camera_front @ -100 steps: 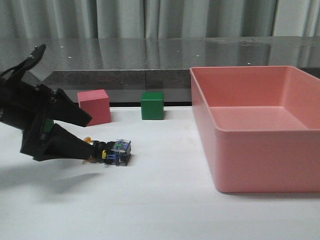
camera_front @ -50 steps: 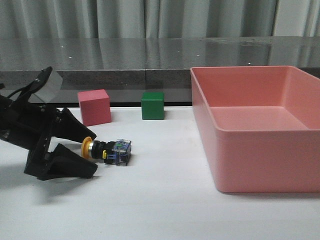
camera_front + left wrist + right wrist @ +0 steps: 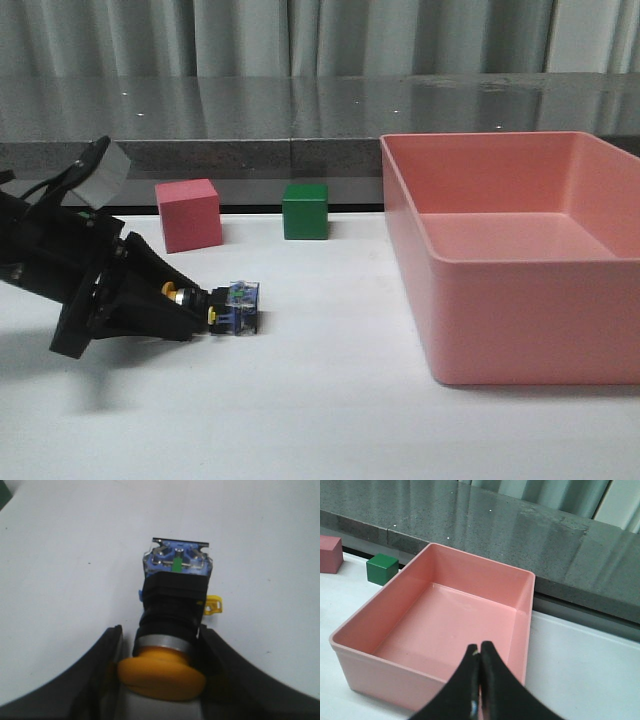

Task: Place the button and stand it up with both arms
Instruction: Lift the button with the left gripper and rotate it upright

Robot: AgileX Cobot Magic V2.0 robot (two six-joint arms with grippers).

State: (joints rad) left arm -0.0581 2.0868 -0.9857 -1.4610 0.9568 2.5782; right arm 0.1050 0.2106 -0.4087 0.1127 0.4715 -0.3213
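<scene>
The button (image 3: 228, 304) lies on its side on the white table, yellow cap toward my left gripper, blue-tinted base pointing right. My left gripper (image 3: 190, 305) is low at the table's left, and its two fingers are closed around the cap end. In the left wrist view the button (image 3: 175, 605) sits between the fingers (image 3: 112, 650), with the cap and black body pressed by both. My right gripper (image 3: 480, 647) is shut and empty, held above the near wall of the pink bin. It is out of the front view.
A large pink bin (image 3: 500, 262) fills the right side and also shows in the right wrist view (image 3: 480, 560). A pink cube (image 3: 188, 214) and a green cube (image 3: 304, 211) stand behind the button near the table's back edge.
My left gripper was open and a little higher before. It has now moved in and closed on the button's cap end. The button has barely shifted.
</scene>
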